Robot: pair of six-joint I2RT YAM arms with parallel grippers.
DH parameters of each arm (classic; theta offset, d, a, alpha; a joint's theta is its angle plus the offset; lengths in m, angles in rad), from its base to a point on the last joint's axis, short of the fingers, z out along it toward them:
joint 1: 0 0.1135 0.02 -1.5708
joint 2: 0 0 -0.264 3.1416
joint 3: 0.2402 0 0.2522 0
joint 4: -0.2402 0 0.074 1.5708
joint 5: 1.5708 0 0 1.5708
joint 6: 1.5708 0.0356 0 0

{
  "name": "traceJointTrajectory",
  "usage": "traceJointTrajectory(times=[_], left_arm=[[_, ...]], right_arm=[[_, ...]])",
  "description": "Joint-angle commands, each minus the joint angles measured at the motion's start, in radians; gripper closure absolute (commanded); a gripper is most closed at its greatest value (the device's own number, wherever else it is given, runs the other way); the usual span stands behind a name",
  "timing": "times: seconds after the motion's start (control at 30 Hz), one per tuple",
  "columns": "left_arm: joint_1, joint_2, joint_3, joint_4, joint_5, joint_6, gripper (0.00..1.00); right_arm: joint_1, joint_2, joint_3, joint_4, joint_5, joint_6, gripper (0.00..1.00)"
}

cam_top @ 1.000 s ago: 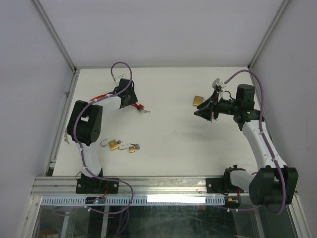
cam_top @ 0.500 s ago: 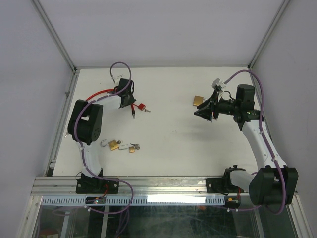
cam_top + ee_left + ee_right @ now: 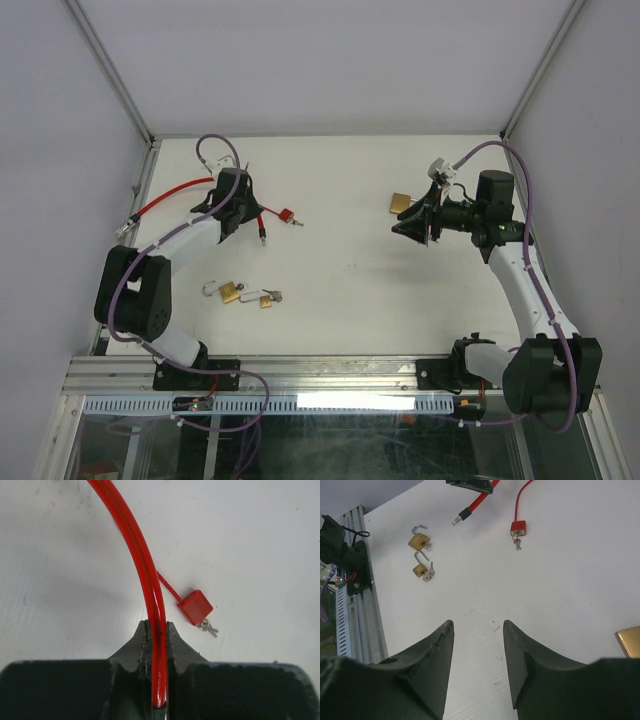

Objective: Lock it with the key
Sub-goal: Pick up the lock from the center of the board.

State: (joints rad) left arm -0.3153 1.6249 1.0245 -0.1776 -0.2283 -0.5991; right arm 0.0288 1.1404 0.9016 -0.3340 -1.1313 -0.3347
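The left gripper [image 3: 157,627] is clamped tight on the red cable [image 3: 145,565] of a cable lock, which runs forward from between its fingers. Just ahead and to its right, the red lock body [image 3: 195,606] lies on the white table [image 3: 260,540] (its keys [image 3: 207,627] touching it). The right gripper [image 3: 477,624] hangs with jaws apart, holding nothing. Well ahead of it to the left lie an open brass padlock [image 3: 419,541] and a second padlock [image 3: 421,569].

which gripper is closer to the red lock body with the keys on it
Left. The left gripper, shut on the red cable, sits just beside the red lock body; the right gripper is open, well across the table on the lock's other side.
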Motion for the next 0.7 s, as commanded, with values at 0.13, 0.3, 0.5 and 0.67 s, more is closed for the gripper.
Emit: traceJointTrajectory(times=[0.13,0.3,0.5,0.67], left_arm=[[-0.028,-0.221,-0.178,0.142,0.061,-0.096,1.0],[-0.056,-0.228,-0.191,0.153,0.06,-0.109,1.0],[-0.151,-0.234,-0.164,0.147,-0.021,-0.1,1.0],[-0.263,-0.249,-0.121,0.099,-0.147,-0.09,1.0]], right_arm=[[0.006,0.012,-0.006,0.038,-0.036,0.006,0.54],[0.006,0.012,-0.007,0.038,-0.037,0.006,0.54],[0.006,0.016,-0.009,0.041,-0.038,0.009,0.54],[0.007,0.019,-0.009,0.043,-0.04,0.011,0.54]])
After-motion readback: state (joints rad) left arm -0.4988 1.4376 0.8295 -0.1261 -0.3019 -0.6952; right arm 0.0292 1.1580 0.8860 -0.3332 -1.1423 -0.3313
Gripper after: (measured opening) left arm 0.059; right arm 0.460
